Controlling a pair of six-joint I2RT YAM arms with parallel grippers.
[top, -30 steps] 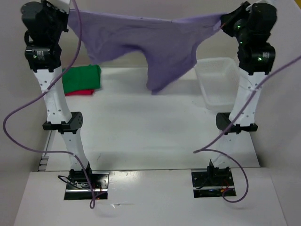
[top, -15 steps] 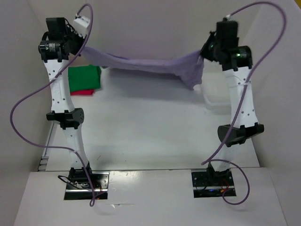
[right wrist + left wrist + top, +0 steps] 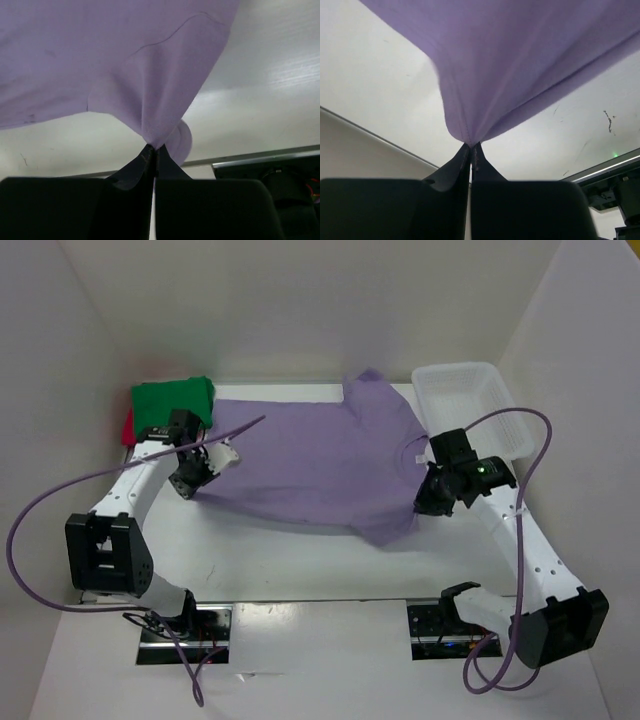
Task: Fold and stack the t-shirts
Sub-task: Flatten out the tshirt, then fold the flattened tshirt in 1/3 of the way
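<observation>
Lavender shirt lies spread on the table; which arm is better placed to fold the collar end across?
Right, probably: the right claw pinches the lavender shirt near its collar end, while the left claw pinches the opposite hem end.

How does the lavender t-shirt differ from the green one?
The lavender t-shirt lies spread open mid-table; the green t-shirt sits folded at the far-left corner. The lavender one is pinched by the left gripper and right gripper, jaws shut; the green one is untouched. The green one rests on the red t-shirt. Both are plain cloth.
</observation>
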